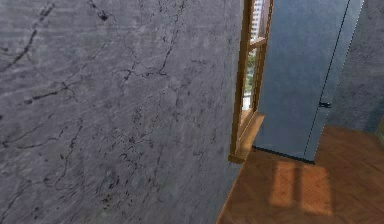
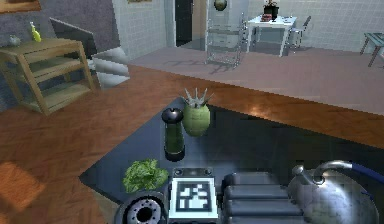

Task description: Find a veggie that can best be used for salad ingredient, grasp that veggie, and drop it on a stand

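Note:
A leafy green lettuce lies on a dark countertop in the arm side view, near the counter's left corner. Just below the lettuce, at the picture's bottom edge, is my gripper's dark body, with a white marker square to its right. I cannot make out the gripper's far end, so I cannot tell whether it holds anything. A wooden stand with shelves is at the far left across the wooden floor, and a small yellow-green thing sits on its top.
On the counter are a dark pepper mill, a green pot with utensils and a metal kettle. A white table with chairs stands far back. The forward view has a grey marble wall, a wood-framed window and a blue door.

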